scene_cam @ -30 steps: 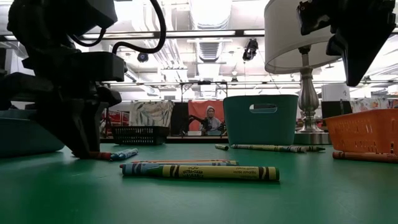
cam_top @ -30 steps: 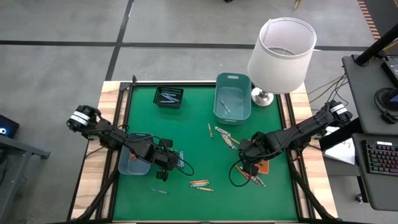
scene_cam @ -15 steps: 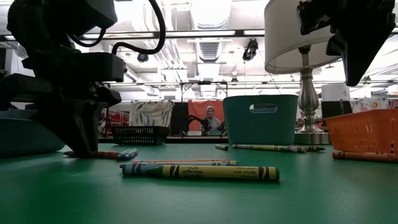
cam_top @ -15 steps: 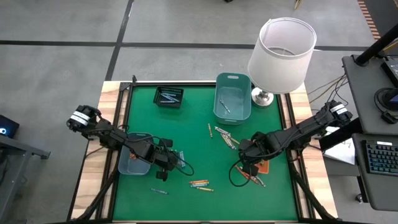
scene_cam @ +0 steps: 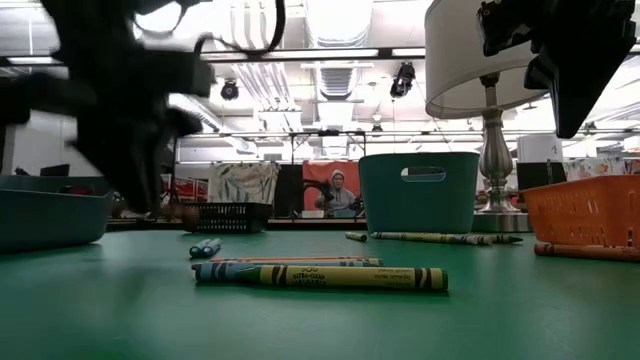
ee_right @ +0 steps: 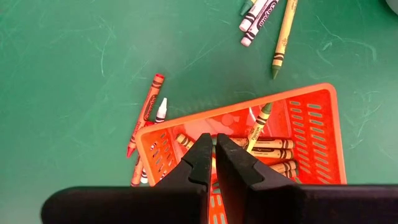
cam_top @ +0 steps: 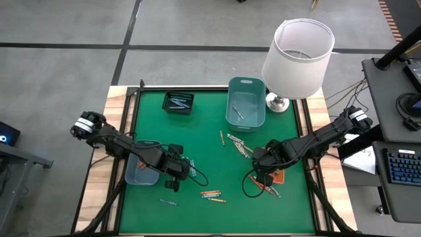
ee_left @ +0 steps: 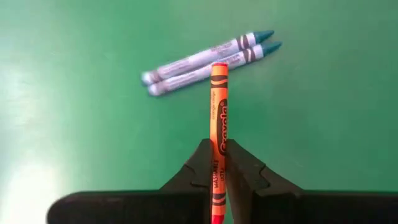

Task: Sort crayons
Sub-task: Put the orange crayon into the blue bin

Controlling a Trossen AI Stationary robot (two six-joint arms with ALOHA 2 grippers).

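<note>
Left wrist view: we see the left gripper, fingers now clamped on an orange crayon, risen above two blue crayons on the desk, so sorting can proceed; the right gripper hangs shut over the orange basket.

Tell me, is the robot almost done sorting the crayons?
Not yet. Some crayons already lie in the orange tray and the black tray. The left gripper holds an orange crayon now. Two blue crayons and others still lie on the table.
</note>
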